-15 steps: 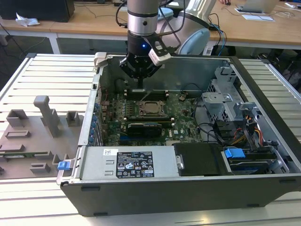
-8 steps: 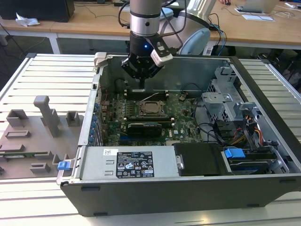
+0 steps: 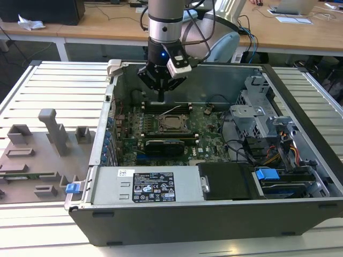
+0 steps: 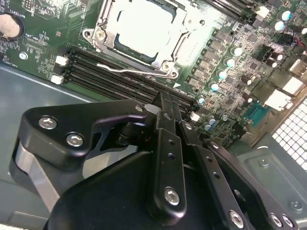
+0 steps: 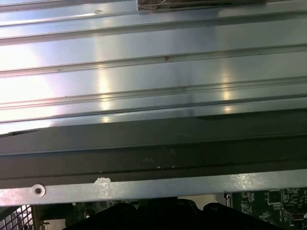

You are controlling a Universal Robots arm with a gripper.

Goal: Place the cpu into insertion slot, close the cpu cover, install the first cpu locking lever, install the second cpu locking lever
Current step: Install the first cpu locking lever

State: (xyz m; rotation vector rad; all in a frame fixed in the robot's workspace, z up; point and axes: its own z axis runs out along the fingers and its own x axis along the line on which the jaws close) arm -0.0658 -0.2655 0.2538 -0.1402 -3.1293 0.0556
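Second wrist view gives us the cpu (image 4: 144, 24) seated under its closed cover (image 4: 108, 26); one lever (image 4: 129, 70) looks unlatched, we judge. Our gripper (image 4: 163, 100) hangs clenched, empty, over memory slots (image 4: 93, 79).

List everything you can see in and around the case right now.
cpu: one, silver-grey, on the motherboard
cpu cover: one, silver, framing the cpu
locking levers: two, silver wire, along the cover's edges
memory slots: several, black, next to one lever
motherboard: one, green, inside the case
graphics card: one, black, beside the cpu
power supply: one, silver, case's near edge
case: one, dark grey, on slatted table
gripper: one, black, shut, above memory slots
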